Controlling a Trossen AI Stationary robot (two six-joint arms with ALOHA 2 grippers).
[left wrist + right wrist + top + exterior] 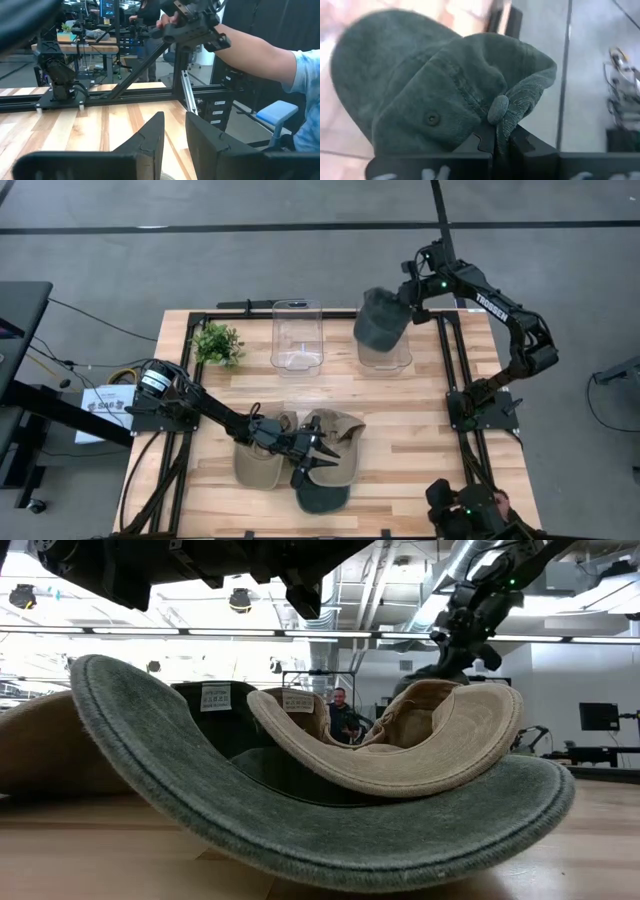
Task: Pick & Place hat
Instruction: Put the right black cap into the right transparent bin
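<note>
Wooden slatted table (400, 430) under me. My right gripper (408, 298) pinches a dark green corduroy cap (380, 320) over the right clear plastic bin (385, 358); I should centre it before letting go. My left gripper (312, 455) hovers part-open, empty, above tan caps (335, 430).

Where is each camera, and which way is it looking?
High view: above the table, looking straight down; both arms show, green hat over a clear bin.
Low view: at tabletop height, looking across the hats into the room; arms above.
Left wrist view: on the left arm, looking past its fingers across the table.
Right wrist view: on the right arm, its fingers pinching the green hat.
Shared: high and right wrist views both show that green hat.
</note>
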